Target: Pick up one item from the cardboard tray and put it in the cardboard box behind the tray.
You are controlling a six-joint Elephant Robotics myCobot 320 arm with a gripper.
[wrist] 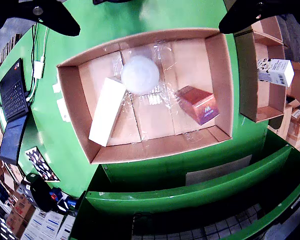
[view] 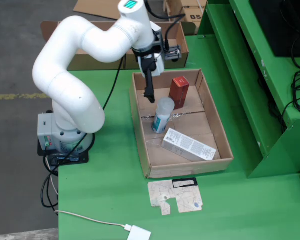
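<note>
Inside the shallow cardboard tray [view: 217, 135] you've got a clear plastic bottle with a white round cap [view: 163, 115] standing upright near the middle, a red carton [view: 179, 92] standing behind it and a long white carton [view: 188, 144] lying flat in front. Your black gripper [view: 149, 95] is hanging empty, jaws spread wide, just above and left of the bottle in the fixed view. Only the wrist view is showing the cap [wrist: 139, 74] sitting almost centred between the fingers [wrist: 37, 14], plus a white carton [wrist: 275, 71] already in the cardboard box [wrist: 262, 105].

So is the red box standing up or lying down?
Standing up. The red box rises tall on its small end at the back of the cardboard tray, unlike the white box lying flat.
</note>
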